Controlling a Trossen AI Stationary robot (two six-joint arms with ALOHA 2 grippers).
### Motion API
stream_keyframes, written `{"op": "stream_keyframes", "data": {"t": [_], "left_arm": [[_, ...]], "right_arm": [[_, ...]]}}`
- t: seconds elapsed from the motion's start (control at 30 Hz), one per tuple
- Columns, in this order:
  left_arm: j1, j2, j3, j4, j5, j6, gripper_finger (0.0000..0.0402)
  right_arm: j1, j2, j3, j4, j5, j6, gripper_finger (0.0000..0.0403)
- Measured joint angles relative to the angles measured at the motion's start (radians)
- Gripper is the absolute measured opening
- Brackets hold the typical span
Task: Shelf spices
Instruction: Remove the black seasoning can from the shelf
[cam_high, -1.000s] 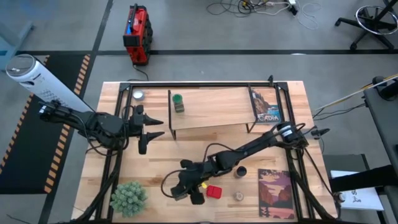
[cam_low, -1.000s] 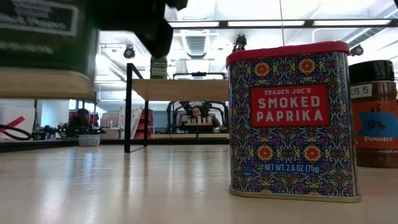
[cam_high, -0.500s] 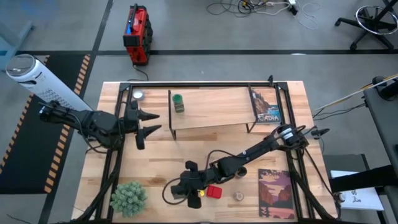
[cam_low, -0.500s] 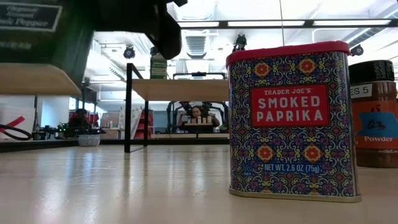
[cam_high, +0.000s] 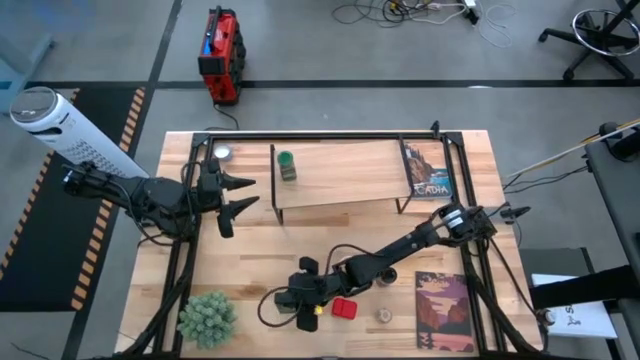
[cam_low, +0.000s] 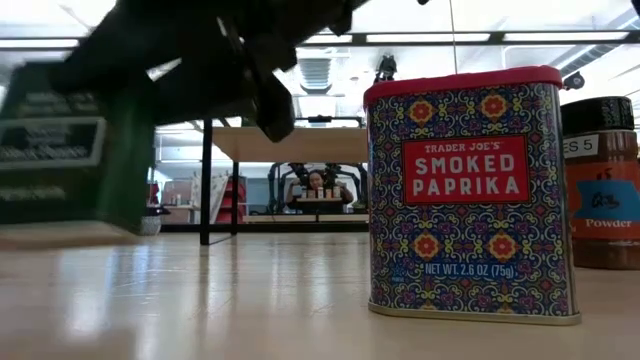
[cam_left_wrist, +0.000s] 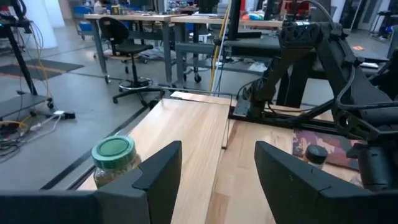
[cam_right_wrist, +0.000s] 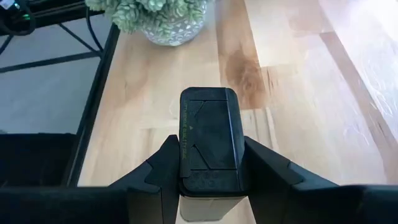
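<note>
Blurring dark square tin (cam_low: 70, 150), right tool (cam_right_wrist: 208, 171) clamped

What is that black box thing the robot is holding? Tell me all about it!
It is a dark square tin with a black lid, looking like metal. The right gripper pinches it between both fingers, near the table's front edge, beside the red paprika tin. In the low view it hangs tilted just above the tabletop.
</note>
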Motion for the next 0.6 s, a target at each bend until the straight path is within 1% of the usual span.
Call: {"op": "stream_keyframes", "data": {"t": [0.37, 0.47, 0.6], "left_arm": [[0.0, -0.002, 0.0, 0.006, 0.0, 0.019, 0.0192], [0.0, -0.002, 0.0, 0.006, 0.0, 0.019, 0.0192], [0.0, -0.001, 0.0, 0.006, 0.001, 0.019, 0.0192]], "right_arm": [[0.002, 0.035, 0.003, -0.003, -0.007, 0.009, 0.0133], [0.005, 0.035, 0.003, -0.009, -0.007, -0.006, 0.0148], [0.007, 0.035, 0.013, -0.022, 0.0, -0.035, 0.018]]}}
